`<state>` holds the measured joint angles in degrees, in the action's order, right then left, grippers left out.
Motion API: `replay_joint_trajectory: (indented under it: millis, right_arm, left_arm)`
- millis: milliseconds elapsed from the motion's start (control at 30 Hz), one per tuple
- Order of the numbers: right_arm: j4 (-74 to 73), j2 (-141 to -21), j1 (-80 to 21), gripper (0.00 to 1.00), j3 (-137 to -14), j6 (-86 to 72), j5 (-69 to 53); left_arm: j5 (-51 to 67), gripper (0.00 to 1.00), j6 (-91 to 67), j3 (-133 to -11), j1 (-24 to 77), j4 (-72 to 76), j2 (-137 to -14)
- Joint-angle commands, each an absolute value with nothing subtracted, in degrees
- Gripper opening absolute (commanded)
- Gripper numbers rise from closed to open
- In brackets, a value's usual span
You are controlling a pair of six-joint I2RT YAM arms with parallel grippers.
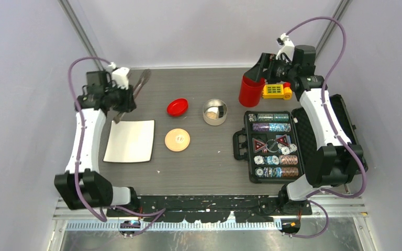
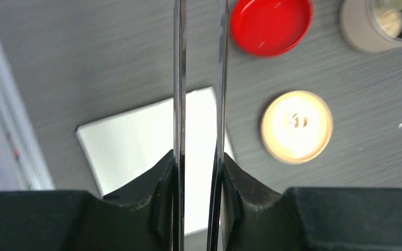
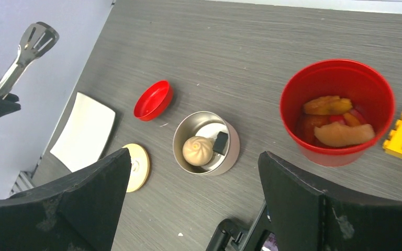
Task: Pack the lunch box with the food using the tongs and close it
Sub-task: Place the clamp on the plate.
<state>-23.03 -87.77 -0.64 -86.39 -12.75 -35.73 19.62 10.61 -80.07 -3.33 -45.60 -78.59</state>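
Left hand (image 2: pixel 199 167) clamps the tongs (image 3: pixel 34 39), right hand (image 3: pixel 194 157) stands wide — next, probably, reach the food (image 3: pixel 340 133) in the red cup (image 3: pixel 335 157).

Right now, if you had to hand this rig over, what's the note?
Left gripper: shut on the tongs, raised at the far left; nothing seen in the tips.
Right gripper: open, by the red cup, holding nothing.
Lunch box tin: mid-table, uncovered, with a whitish bun and a dark piece inside. Its tan lid lies flat beside the white plate.
Left to do: orange-brown pieces sit in the red cup. Tong them into the tin, then put the lid on.
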Motion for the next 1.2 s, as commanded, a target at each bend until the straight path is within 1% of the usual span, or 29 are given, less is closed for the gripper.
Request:
replay_joint_trajectory:
  millis: [0, 167, 267, 367, 533, 667, 833, 1167]
  right_arm:
    - [-23.3, -88.0, -3.6, 0.95, -89.2, -9.5, -36.5]
    - [-23.8, -88.3, -6.0, 0.95, -88.8, -8.8, -36.4]
    - [-23.8, -88.2, -7.3, 0.95, -88.3, -8.2, -36.3]
    - [-24.1, -88.0, -8.4, 0.96, -87.7, -7.3, -36.4]
    - [-23.9, -88.0, -9.3, 0.95, -87.5, -7.3, -36.4]
    - [-24.1, -88.1, -9.5, 0.95, -87.8, -7.1, -36.2]
    - [-24.7, -87.6, -9.4, 0.95, -87.3, -6.1, -35.6]
    - [-25.1, -87.5, -9.4, 0.95, -87.4, -5.6, -35.3]
  left_arm:
    - [22.7, 0.33, 17.8, -74.3, -11.9, -52.3, -69.9]
    - [23.7, 0.33, 24.3, -65.4, -19.4, -57.6, -61.8]
    - [22.7, 0.33, 26.2, -59.4, -21.2, -57.5, -57.8]
    - [19.8, 0.35, 26.3, -54.3, -21.2, -55.7, -56.4]
    - [17.6, 0.36, 25.5, -51.0, -21.2, -52.8, -59.9]
    - [16.6, 0.39, 25.8, -50.1, -21.3, -52.0, -62.9]
    - [14.6, 0.41, 27.6, -48.5, -21.2, -50.6, -65.2]
    - [12.1, 0.47, 29.1, -46.5, -21.2, -47.4, -70.9]
